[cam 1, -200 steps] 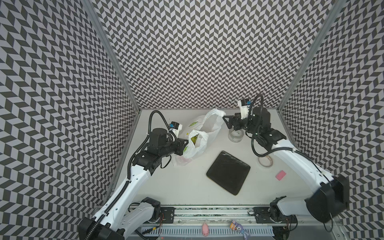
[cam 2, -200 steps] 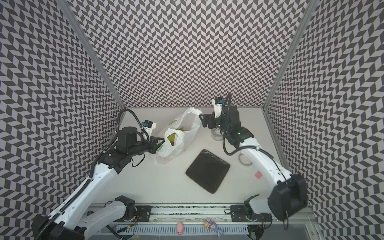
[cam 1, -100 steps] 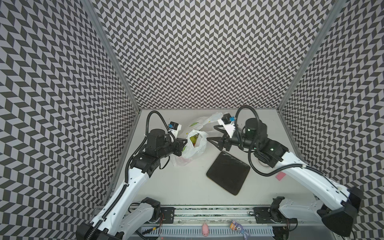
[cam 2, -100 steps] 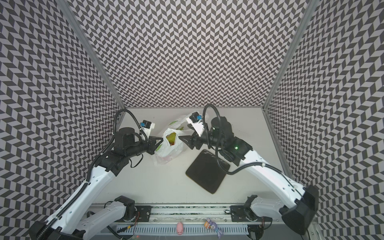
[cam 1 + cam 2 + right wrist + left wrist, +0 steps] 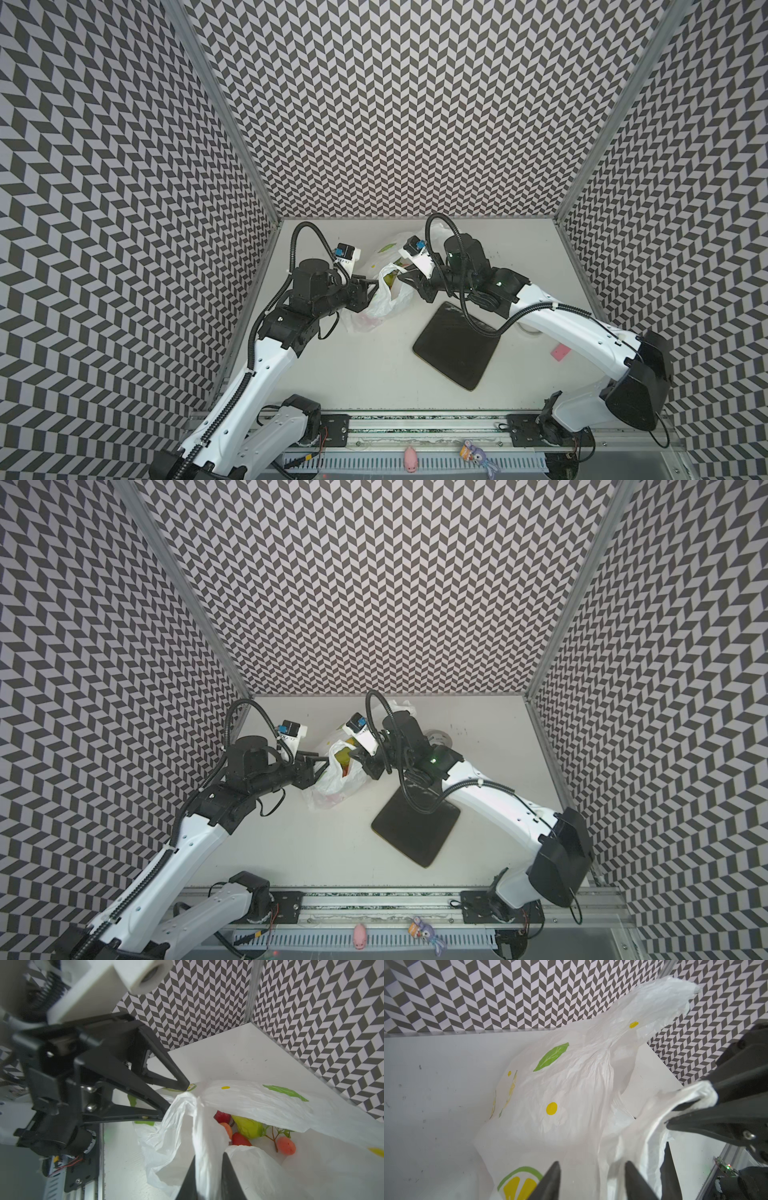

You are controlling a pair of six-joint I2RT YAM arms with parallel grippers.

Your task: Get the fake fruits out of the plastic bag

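1. The fake fruits [image 5: 247,1127] all lie inside the plastic bag [image 5: 259,1101], low down at its bottom. The right wrist view shows a yellow-green pear, red strawberries and small pink round ones on a twig. Others may be hidden under the film.
2. No fruit is seen on the table [image 5: 374,374] in either top view. Judged from this, removal has not begun and every fruit is yet to come out.
3. The bag rests on the table toward the back, left of centre, between the two arms. Its mouth is raised and partly open, and yellow-green shows through the gap in both top views.
4. The right gripper [image 5: 208,1156] is clamped on the bag's rim, with bunched film pinched between its fingers.
5. The left gripper [image 5: 591,1162] stands with its jaws wide apart at the opposite side of the mouth. One fingertip is at, or just beside, the gathered rim, and nothing is seen pinched between the jaws.
6. The step in hand appears to be spreading the mouth. With only one side held, the opening looks too slack and narrow for a clean reach.
7. Left to do, by this judgement: secure the second side, then lift or tip out each fruit.
8. A dark square mat [image 5: 457,345] lies just beside the bag. A tape roll [image 5: 436,738] sits behind the right arm, and a pink block [image 5: 560,352] lies well apart.
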